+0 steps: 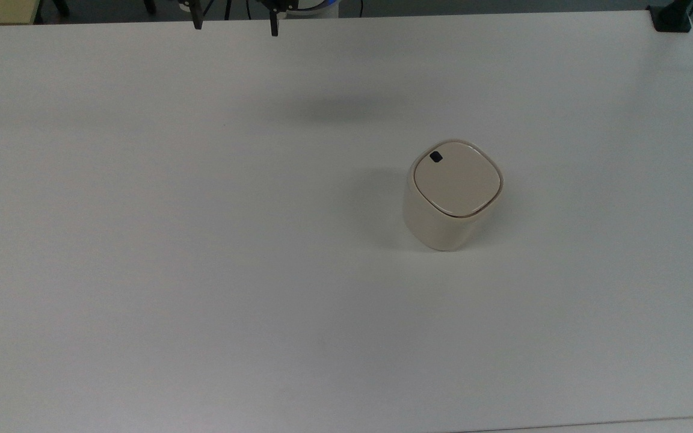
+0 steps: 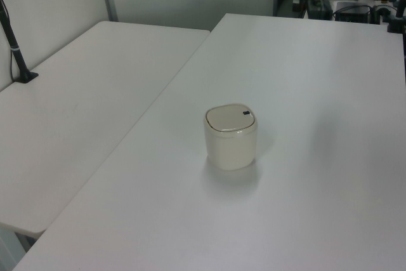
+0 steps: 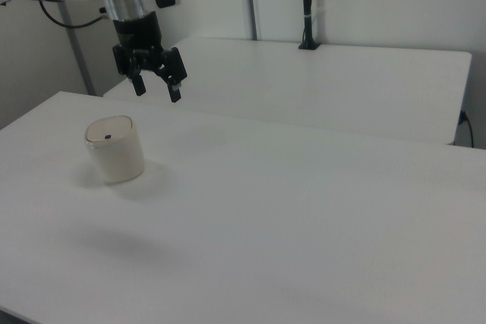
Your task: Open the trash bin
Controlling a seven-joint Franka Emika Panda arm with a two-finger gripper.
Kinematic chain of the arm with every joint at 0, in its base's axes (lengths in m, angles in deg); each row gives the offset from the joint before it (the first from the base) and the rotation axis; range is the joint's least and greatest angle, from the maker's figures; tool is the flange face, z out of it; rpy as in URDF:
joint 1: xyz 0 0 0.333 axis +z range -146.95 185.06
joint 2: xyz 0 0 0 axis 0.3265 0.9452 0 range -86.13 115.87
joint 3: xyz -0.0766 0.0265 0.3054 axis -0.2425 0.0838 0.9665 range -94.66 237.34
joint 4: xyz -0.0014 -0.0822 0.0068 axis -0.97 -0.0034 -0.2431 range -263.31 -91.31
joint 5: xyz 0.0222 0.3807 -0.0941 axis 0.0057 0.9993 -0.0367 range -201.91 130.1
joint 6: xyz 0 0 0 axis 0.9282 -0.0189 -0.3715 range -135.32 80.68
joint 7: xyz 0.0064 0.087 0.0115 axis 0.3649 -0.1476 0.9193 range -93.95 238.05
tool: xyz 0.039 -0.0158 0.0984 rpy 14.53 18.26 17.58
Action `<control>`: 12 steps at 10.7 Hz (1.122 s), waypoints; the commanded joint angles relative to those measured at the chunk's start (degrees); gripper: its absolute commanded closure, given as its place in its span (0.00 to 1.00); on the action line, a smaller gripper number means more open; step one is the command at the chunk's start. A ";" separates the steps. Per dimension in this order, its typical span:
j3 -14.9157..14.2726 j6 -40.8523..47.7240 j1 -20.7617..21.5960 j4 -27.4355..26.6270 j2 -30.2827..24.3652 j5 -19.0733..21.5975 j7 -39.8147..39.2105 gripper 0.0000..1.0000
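Observation:
The beige trash bin (image 1: 452, 195) stands upright on the white table (image 1: 202, 240), right of centre in the top view. Its flat lid is down, with a small black button (image 1: 435, 157) near the lid's upper-left corner. The same bin (image 2: 231, 136) sits mid-table in the left view, and at the right view's left as the bin (image 3: 114, 149). My gripper (image 3: 157, 90) hangs open high above the table, up and to the right of the bin in the right view, holding nothing. In the top view only its two fingertips (image 1: 198, 24) show at the top edge.
A second white table (image 2: 70, 106) adjoins along the left view's left. A black pole clamp (image 3: 307, 5) stands on the far table in the right view. A black clamp (image 1: 671, 18) sits at the table's corner in the top view.

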 commanded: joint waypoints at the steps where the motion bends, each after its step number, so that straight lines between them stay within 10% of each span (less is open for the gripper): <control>1: 1.26 1.29 -1.53 -1.50 -1.50 0.89 -3.79 0.00; 8: 1.08 1.39 -1.44 -1.50 -1.42 0.89 -5.14 0.03; 12: 1.00 2.78 -1.70 -1.50 -1.50 0.89 -10.74 0.82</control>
